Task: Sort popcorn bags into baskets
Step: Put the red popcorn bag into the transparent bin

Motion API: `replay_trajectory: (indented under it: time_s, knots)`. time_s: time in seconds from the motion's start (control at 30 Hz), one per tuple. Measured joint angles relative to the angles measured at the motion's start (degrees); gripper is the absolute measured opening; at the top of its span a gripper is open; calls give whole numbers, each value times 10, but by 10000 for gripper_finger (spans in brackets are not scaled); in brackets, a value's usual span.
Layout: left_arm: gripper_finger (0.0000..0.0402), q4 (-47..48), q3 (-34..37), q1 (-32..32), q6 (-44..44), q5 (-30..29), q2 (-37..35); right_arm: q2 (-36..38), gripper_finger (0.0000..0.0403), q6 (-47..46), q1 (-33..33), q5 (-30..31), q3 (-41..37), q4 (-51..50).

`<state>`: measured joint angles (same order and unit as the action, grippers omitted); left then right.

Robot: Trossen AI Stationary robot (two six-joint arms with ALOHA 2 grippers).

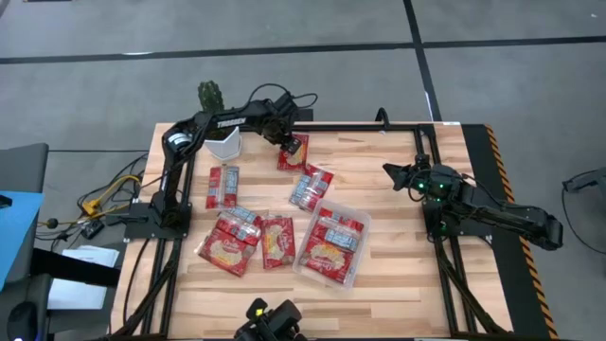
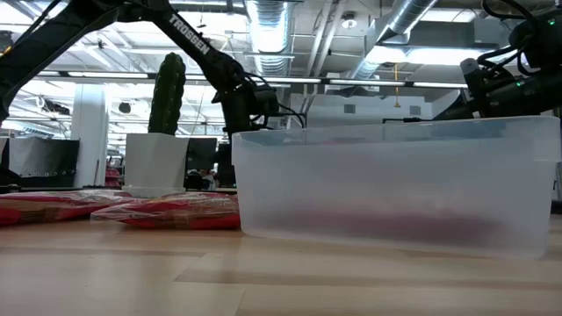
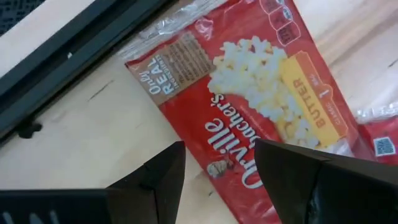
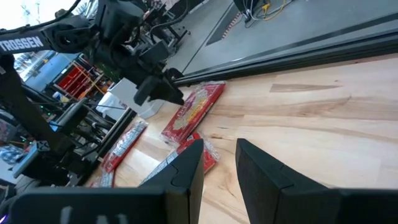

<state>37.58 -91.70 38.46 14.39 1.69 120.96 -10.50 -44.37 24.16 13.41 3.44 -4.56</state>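
— What is hard to make out?
— From table height the clear basket (image 2: 395,180) blurs its red contents.
— And the left pincer (image 1: 294,145)?
— It hangs over the far popcorn bag (image 3: 249,93), fingers parted, gripping nothing; the bag lies flat on the table (image 1: 398,256) beneath the gap.
— The right pincer (image 1: 398,176)?
— It hovers at the right side, slightly open, empty.
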Motion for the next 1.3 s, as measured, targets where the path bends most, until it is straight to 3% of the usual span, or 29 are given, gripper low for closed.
replay_trajectory:
  time_s: [0.43, 0.53, 0.73, 0.97, 1.3]
  knots:
    - [172, -124, 99, 1, 114, 80, -3, 0, 118, -1, 0, 2, 0, 0]
    - [138, -122, 110, 0, 116, 84, -3, 0, 118, 0, 0, 2, 0, 0]
    - [16, -127, 114, -6, 81, 88, -2, 0, 118, 7, 0, 2, 0, 0]
    - [5, -116, 117, -11, 70, 124, -16, 0, 118, 8, 0, 2, 0, 0]
    - [2, -112, 117, -26, 53, 106, -133, 0, 118, 9, 0, 2, 0, 2]
